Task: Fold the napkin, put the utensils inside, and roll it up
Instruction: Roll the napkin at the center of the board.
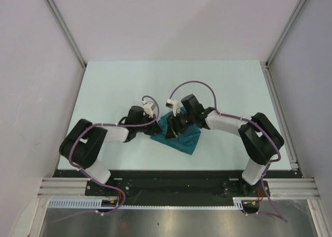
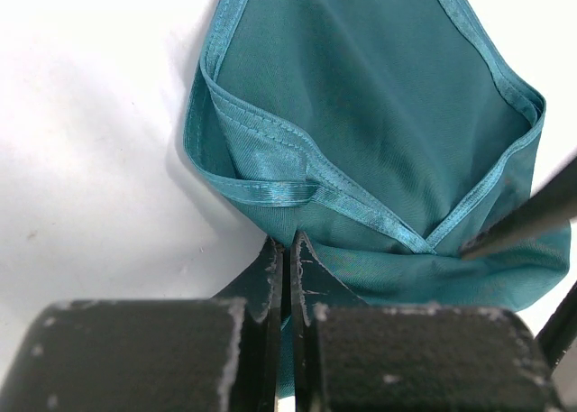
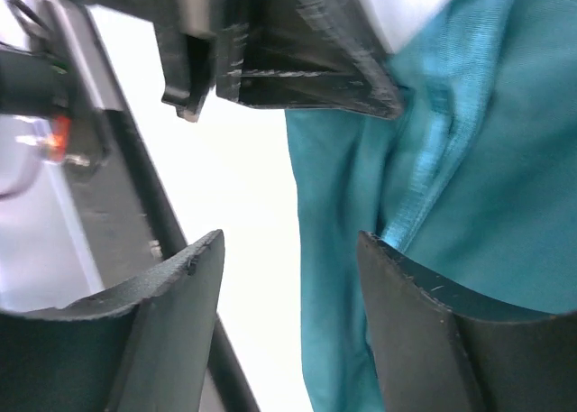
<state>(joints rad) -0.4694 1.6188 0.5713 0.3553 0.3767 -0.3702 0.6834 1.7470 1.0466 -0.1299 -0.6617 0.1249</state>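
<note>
– Pale mint table, white walls closing it in, silver rails running up the corners. Where has the cloth got to?

– Near the middle, a little toward the arms. It's a dark teal, soft fabric napkin, bunched into a rough wedge on the table. Both arms lean in over it, one from each side.

– Is either one holding it?

– The left gripper is. Its two black fingers are pressed together with only a thin slit between them, and a pinch of the napkin's near fold runs down into that slit.

– And the other?

– The right gripper stands wide apart with nothing between its fingers. One finger is over the teal cloth and the other is off to the side of it, over bare table. I can't tell whether the first actually presses on the fabric.

– How does the napkin lie?

– Doubled over on itself. From the left wrist you see the shiny stitched hem come in from both sides and meet in a V to the right of the pinching fingers. The layers gape there like a shallow pocket. Only teal cloth shows in that pocket, and the deeper folds are hidden from me.

– Anything else around?

– Purple cables looping over both wrists, above the cloth.
</note>
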